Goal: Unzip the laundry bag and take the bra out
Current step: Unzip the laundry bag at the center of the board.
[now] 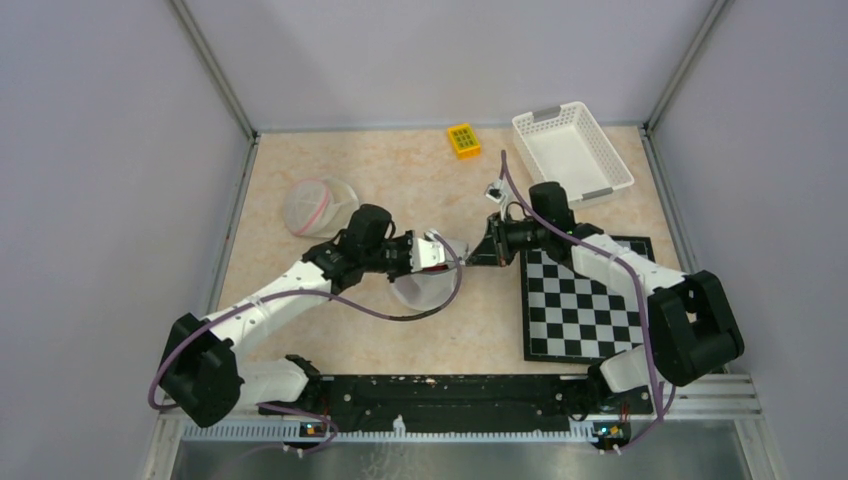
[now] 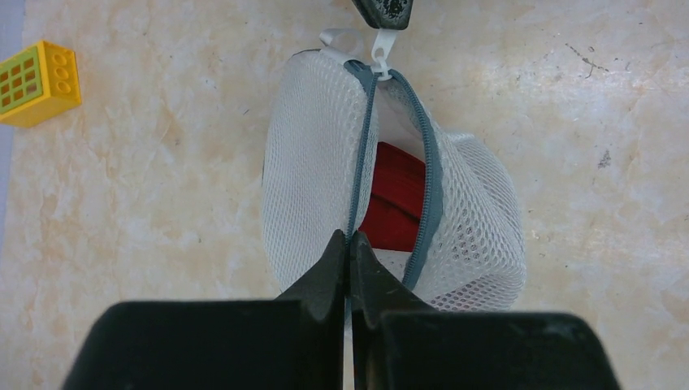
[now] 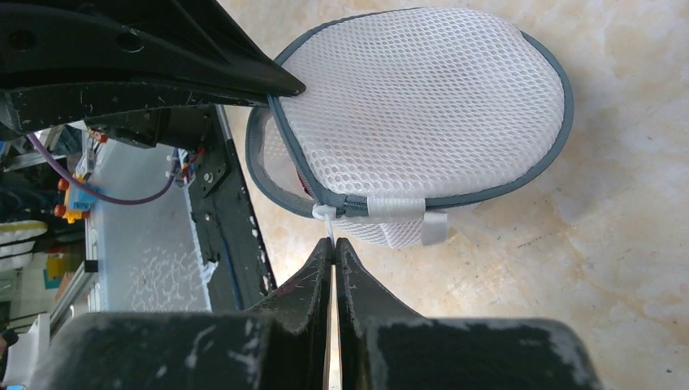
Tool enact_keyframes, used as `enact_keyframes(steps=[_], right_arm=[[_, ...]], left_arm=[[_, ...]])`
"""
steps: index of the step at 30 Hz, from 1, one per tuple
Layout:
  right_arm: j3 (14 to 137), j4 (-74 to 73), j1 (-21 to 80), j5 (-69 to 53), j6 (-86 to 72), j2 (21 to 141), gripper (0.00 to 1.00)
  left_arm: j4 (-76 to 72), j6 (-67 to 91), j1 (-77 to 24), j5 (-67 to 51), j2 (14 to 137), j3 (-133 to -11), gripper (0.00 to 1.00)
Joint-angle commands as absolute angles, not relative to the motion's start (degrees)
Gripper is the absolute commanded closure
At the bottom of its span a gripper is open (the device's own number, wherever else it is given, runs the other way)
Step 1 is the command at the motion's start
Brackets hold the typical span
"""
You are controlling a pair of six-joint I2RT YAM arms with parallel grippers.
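Your work surface is a beige, marble-patterned tabletop (image 1: 400, 170), matte and evenly lit, with no hard shadows on it. Plain pale lavender-grey panels close it in: a back wall (image 1: 440, 60), a left wall (image 1: 100, 180) and a right wall (image 1: 770, 180). Slim aluminium posts (image 1: 215, 70) run up the two rear corners where the panels meet. Along your near edge lies a black mounting plate (image 1: 450, 390), then a ribbed metal rail (image 1: 450, 430). From the left wrist view you can make out small dark scuffs (image 2: 585, 57) on the tabletop.
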State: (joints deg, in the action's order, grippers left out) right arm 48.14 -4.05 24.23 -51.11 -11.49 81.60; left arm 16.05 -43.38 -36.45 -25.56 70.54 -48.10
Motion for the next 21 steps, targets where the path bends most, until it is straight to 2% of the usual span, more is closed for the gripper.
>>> enact_keyframes(steps=[1, 9, 16, 18, 21], right_arm=[[50.36, -2.65, 22.72, -51.72, -11.27, 82.2, 1.0], [57.31, -1.08, 23.79, -52.59, -13.29, 84.92, 1.0], [55.14, -1.6, 27.28, -52.33, -11.39, 85.85, 1.0], [53.0, -1.5, 29.49, -51.52, -10.14, 86.0, 1.0], [51.02, -1.77, 32.43, -50.33, -8.33, 87.02, 1.0]], left_arm=[[16.28, -42.22, -34.96, -21.36, 71.0, -47.91, 1.0], [14.99, -44.89, -34.94, -19.81, 71.47, -51.53, 1.0], [18.49, -55.04, -35.1, -24.67, 63.98, -43.19, 1.0], [19.94, -57.32, -35.25, -25.91, 61.68, -39.85, 0.9], [22.1, -57.84, -35.37, -27.19, 58.74, -36.78, 0.64]])
